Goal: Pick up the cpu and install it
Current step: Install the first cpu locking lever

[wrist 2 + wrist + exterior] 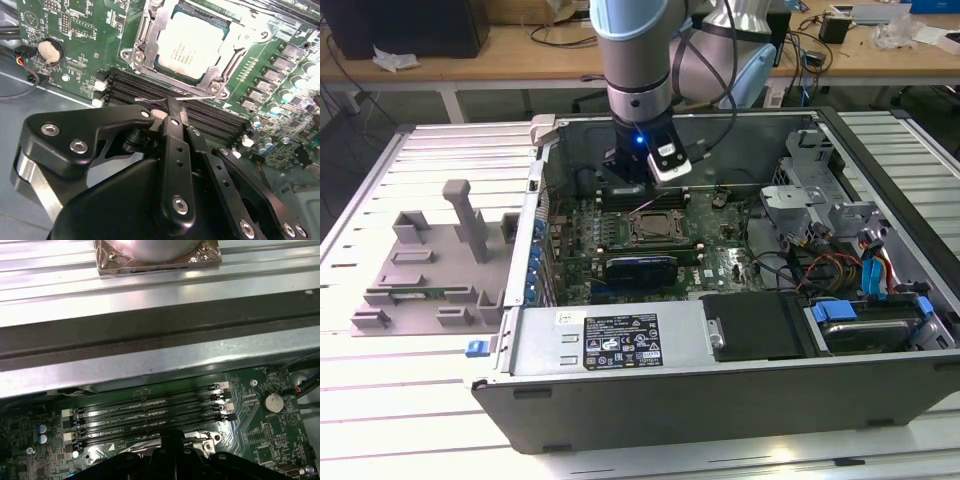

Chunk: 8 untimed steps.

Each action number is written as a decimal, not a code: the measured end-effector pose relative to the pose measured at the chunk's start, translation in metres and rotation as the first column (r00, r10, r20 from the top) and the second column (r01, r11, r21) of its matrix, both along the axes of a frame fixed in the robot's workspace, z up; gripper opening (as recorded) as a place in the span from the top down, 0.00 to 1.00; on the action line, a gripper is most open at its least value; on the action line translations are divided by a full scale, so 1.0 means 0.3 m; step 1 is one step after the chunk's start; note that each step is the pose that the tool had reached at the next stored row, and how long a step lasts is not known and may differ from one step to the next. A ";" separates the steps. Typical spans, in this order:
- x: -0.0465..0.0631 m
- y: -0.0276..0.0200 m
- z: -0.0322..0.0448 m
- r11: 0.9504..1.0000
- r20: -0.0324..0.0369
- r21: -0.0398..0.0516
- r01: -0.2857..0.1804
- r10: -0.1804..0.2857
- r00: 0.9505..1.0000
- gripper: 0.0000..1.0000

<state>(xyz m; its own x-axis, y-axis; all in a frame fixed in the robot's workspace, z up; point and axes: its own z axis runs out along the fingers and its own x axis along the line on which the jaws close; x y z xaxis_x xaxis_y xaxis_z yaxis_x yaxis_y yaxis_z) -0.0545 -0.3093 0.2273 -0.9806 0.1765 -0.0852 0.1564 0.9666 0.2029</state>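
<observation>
Green board, silver chip, black gripper

Silver-topped cpu [191, 46] in a grey metal frame [150, 30] on a green board [85, 30]; black memory slots [150, 412]; matte black gripper [172, 117]; pale grey slatted table [430, 400]; blue cables [875, 275].

Silver-grey arm [638, 60] with pale-blue joint caps — black screw-studded fingers [176, 150].

Shiny silver square cpu [190, 47] w/ pale rim: far corner cut off by the second wrist view's edge, print on top too small to read. In the exterior view the grey arm is above the black gripper [642, 160]. Black gripper body hides most of the metal socket frame [200, 440] in the first wrist view.
</observation>
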 end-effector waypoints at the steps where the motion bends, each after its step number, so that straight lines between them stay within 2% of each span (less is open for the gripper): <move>1: 0.000 0.000 -0.004 1.000 0.006 0.000 0.000 0.000 1.000 0.89; 2: 0.000 0.000 -0.010 1.000 0.012 0.000 0.000 0.000 1.000 0.89; 4: -0.001 0.000 -0.016 1.000 0.016 0.000 0.000 0.000 1.000 0.89; 6: -0.001 0.001 -0.023 1.000 0.025 0.000 0.000 0.000 1.000 0.89; 8: -0.001 0.001 -0.028 1.000 0.030 0.002 -0.001 0.001 1.000 0.89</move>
<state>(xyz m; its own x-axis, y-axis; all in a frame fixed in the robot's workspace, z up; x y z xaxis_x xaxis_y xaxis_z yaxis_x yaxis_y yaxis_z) -0.0549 -0.3090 0.2190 -0.9778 0.1757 -0.1144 0.1492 0.9664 0.2094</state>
